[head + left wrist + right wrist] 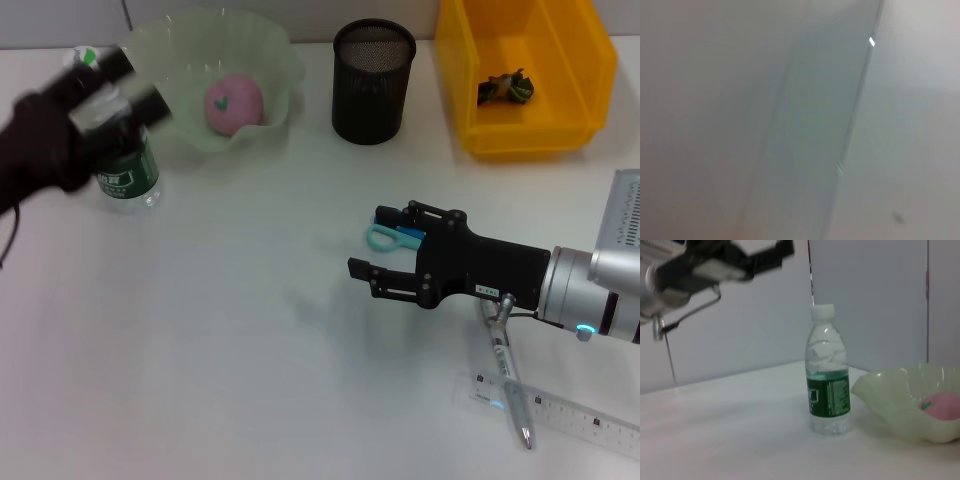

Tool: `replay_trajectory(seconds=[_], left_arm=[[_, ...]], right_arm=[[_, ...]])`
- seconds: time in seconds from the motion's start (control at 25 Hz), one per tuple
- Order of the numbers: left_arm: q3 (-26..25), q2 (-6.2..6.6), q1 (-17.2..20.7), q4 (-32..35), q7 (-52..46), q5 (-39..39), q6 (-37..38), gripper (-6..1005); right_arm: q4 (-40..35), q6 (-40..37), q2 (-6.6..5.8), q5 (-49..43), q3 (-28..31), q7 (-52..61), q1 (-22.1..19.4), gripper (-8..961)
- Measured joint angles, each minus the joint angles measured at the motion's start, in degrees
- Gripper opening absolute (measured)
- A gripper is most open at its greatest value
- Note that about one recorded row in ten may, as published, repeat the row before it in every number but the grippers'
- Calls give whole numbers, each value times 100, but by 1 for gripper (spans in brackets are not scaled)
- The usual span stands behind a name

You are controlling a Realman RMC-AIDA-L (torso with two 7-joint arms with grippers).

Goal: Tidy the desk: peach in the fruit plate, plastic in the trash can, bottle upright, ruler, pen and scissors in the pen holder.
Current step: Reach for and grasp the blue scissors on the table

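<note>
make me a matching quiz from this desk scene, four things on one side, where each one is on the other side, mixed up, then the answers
Things:
1. peach
2. bottle
3. scissors
4. pen

Places:
A. lying across the ruler
B. standing upright beside the fruit plate
C. on the desk by the right gripper
D. inside the fruit plate

Pairs: 1-D, 2-B, 3-C, 4-A

Pink peach [233, 102]; yellow trash can [590, 60]
</note>
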Motion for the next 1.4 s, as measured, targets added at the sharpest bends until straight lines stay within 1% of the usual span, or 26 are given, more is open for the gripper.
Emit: replay_trajectory(seconds=[0.12, 0.2, 0.32, 0.44, 0.56, 0.68, 0.8, 0.84, 0.88, 1.0, 1.12, 1.16, 1.2, 1.24, 1.36, 1.4], left_arm=[[6, 30, 2, 50, 33, 655, 58, 832], [9, 22, 2, 83, 94, 1104, 55, 832], [8, -41, 1, 114, 291, 1693, 17, 831], [9, -175, 0, 106, 627, 2154, -197, 831], [9, -310, 0, 82, 826, 2449, -587, 830], [10, -385, -11, 68, 947, 2664, -795, 832], [18, -396, -37, 34, 1042, 2730, -851, 832], [27, -402, -44, 18, 1072, 2733, -854, 832], [37, -408, -52, 1, 1106, 2733, -855, 832], [57, -420, -105, -92, 1156, 2736, -861, 832], [61, -421, -161, -165, 1198, 2738, -864, 832], [62, -422, -169, -172, 1238, 2737, -864, 832], [62, -425, -191, -209, 1336, 2723, -857, 832], [62, -425, -191, -209, 1336, 2723, -857, 832], [62, -428, -275, -262, 1393, 2717, -864, 832], [62, -430, -309, -280, 1394, 2723, -867, 832]], right_arm=[[-5, -114, -5, 82, 0, 19, -24, 673], [-8, -195, -20, 159, 0, 65, -41, 672], [-38, -281, -34, 192, 0, 202, -55, 671], [-103, -408, -48, 192, -1, 425, -67, 669], [-305, -521, -56, 192, -2, 739, -138, 668], [-636, -620, -63, 178, -15, 1215, -220, 667], [-1088, -805, -108, 137, -51, 1931, -294, 665], [-1459, -948, -167, 92, -66, 2503, -357, 665], [-1459, -948, -167, 92, -66, 2503, -357, 664], [-2009, -1156, -295, -131, -70, 3372, -384, 663], [-2596, -1260, -379, -675, -71, 4307, -284, 661], [-2807, -1273, -394, -976, -70, 4631, -221, 661], [-3128, -1294, -409, -1598, -71, 5210, -68, 660], [-3128, -1294, -409, -1598, -71, 5210, -68, 660], [-3453, -1327, -417, -2636, -72, 5898, 292, 659], [-3608, -1340, -409, -3227, -71, 6290, 508, 658]])
